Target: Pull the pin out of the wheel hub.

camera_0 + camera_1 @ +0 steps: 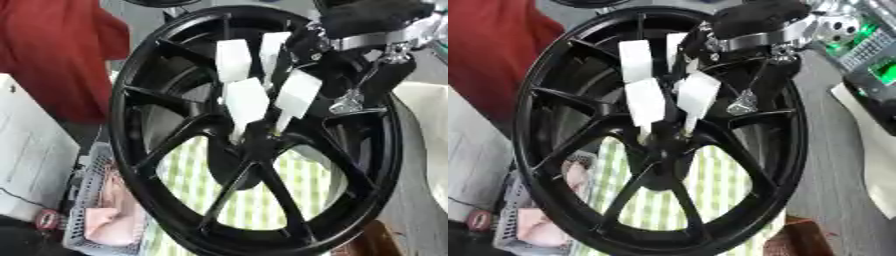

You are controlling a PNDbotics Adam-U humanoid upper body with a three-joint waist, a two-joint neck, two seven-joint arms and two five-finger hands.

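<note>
Nearest to me, along the bottom of the frame, I see a green-and-white checked cloth [254, 200] showing through the gaps between the spokes. At the lower left sits a grey mesh basket [83, 200] with something pale pink [114, 212] inside it.

The black wheel hub [144, 150] fills most of the view, lying face up over the cloth. Its spokes meet at a dark centre just below the middle. From that centre I can see white, flat, tag-like pieces [247, 102] fanning upward; two lower ones taper to thin stems that enter the centre, and two more stand above them. Which of these is the pin I cannot make out.

At the upper right, my right hand [750, 22] comes in over the rim, black with a silver band at the wrist, reaching toward the upper white pieces. I cannot tell how far its fingers are spread or whether they hold anything. My left hand does not show.

Farther back, a red cloth [57, 55] hangs at the upper left, and a white panel [26, 150] lies at the left edge
</note>
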